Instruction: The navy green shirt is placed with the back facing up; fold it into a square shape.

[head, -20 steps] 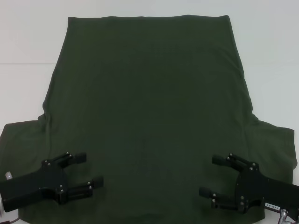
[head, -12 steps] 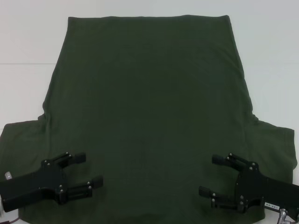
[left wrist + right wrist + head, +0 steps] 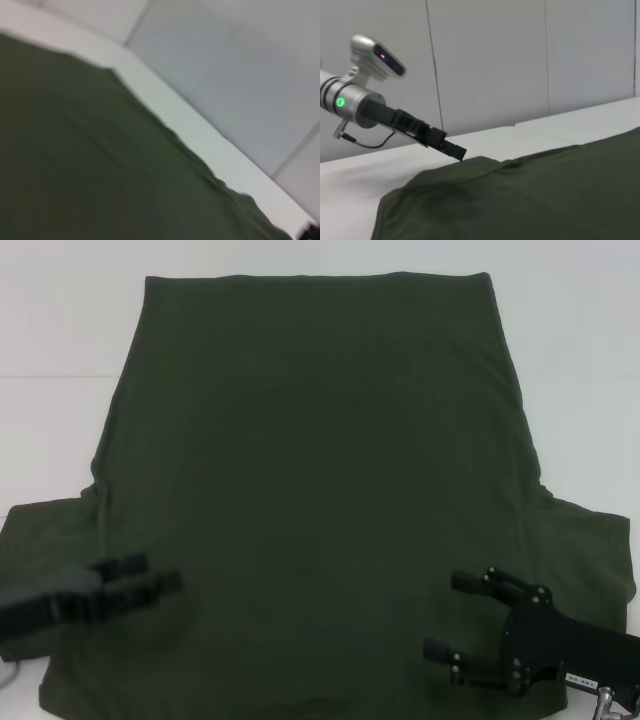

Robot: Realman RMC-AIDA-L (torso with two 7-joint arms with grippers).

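The navy green shirt [image 3: 320, 470] lies spread flat on the white table, plain side up, hem at the far end and both sleeves toward me. It also fills the lower left of the left wrist view [image 3: 100, 175] and the lower right wrist view [image 3: 530, 195]. My left gripper [image 3: 150, 575] hovers, blurred by motion, over the left sleeve near the shirt's near left corner; the right wrist view shows it [image 3: 452, 149] angled down at the cloth's edge. Over the near right part of the shirt, beside the right sleeve, my right gripper [image 3: 452, 616] is open and holds nothing.
The white table [image 3: 60, 420] shows bare on both sides of the shirt and beyond its hem. Grey wall panels [image 3: 490, 65] stand behind the table's far edge.
My left gripper has swung left and slightly up and turned at the wrist, so it now looks blurred and narrower. The right gripper and the shirt have stayed put.
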